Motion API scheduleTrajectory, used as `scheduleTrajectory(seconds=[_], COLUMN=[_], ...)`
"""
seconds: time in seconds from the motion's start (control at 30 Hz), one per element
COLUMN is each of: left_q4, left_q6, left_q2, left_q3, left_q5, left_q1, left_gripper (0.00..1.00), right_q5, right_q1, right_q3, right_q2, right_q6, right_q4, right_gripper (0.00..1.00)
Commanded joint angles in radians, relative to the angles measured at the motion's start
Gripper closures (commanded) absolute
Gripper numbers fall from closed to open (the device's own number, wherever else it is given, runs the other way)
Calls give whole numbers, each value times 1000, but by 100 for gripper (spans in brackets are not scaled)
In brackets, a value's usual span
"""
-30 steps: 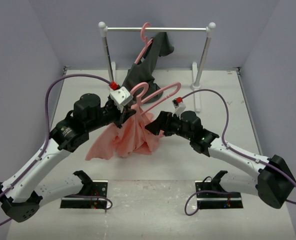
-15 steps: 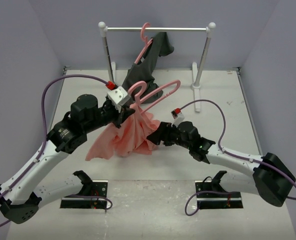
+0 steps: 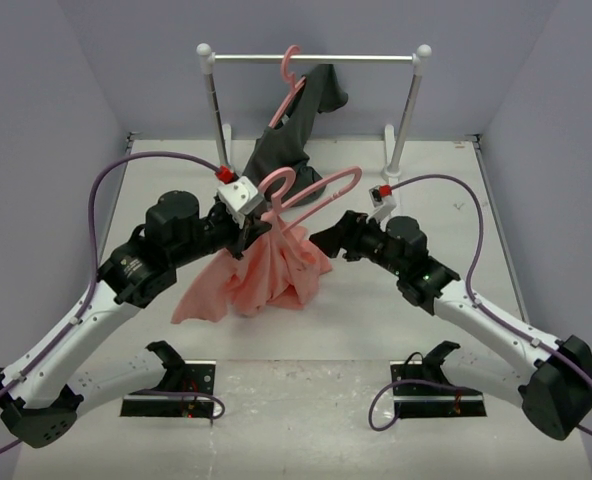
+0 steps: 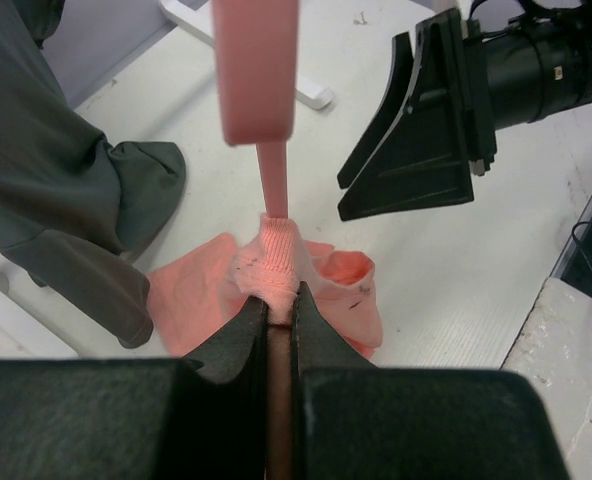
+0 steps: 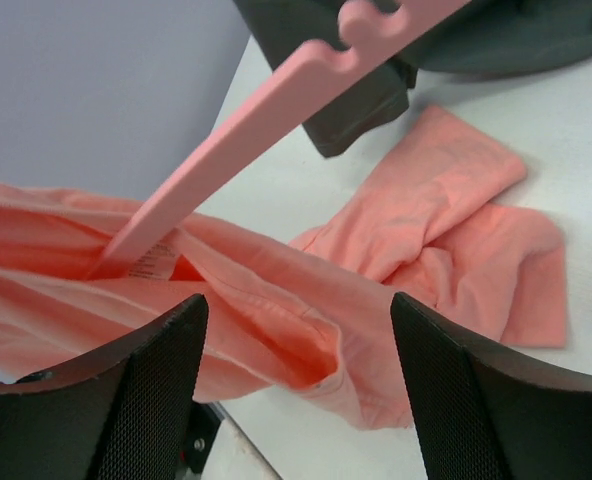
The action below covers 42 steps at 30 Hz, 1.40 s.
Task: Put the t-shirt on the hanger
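Two grippers at work. Left gripper (image 4: 280, 322): jaws pinched tight on the thin bar of the hanger (image 4: 259, 70), with a wad of the t-shirt (image 4: 276, 262) bunched round the bar right at the fingertips. Right gripper (image 5: 296, 300): fingers (image 5: 146, 390) spread wide, nothing between them. In its wrist view the shirt cloth lies beneath, and one hanger arm slants into a fold of the fabric beside a small label.

Top view: the left gripper holds the hanger up off the table (image 3: 376, 330), with one arm of the hanger jutting right. The t-shirt hangs from it in a crumpled bunch, its lower part and one sleeve spread on the table. The right gripper sits just beside the shirt's right edge; contact cannot be told.

Count:
- Pink hangers, two: one held, and a second hanger (image 3: 294, 88) hooked on the rail (image 3: 316, 58) at the back.
- Garments, two: the salmon t-shirt and one dark grey garment (image 3: 291, 130) trailing from the second hanger down to the table.
- Rail, one.
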Motion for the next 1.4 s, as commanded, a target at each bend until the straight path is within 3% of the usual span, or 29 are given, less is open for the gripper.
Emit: scheduleTrajectory(seconds=[0.0,0.13,0.33,0.47,0.57,0.67,0.87,0.97,1.2,1.37], left_q4=[97,113,131,131,113,85,75,70,36,-3], left_q6=[-14,-45,-53,-55,-50,-48,-45,-43,-20,16], left_q2=[-20,-24,-33,-41,-50,-59,-117,-121,-108,-81], left_q3=[1,-8,-21,-18,-10,4,-10,-25,-62,-79], left_q5=[20,23,-7,-6,-8,3,51,69,108,119], left_q1=[4,4,4,4,4,4,4,4,4,4], left_gripper=[100,100,100,100,100,100,100,100,100,100], right_q5=[-168,-175,-201,-127,-34,67,35,43,55,34], right_q1=[28,68,78,78,72,21,-303,-376,-481,-486], right_q3=[5,-36,-118,-127,-105,-56,93,229,475,608], right_q2=[62,121,188,175,123,62,-23,-6,34,36], right_q6=[-34,-17,33,13,-16,-62,-144,-189,-236,-279], right_q4=[49,108,207,152,56,-77,-240,-347,-521,-590], right_gripper=[28,31,57,88,100,100,100,100,100,100])
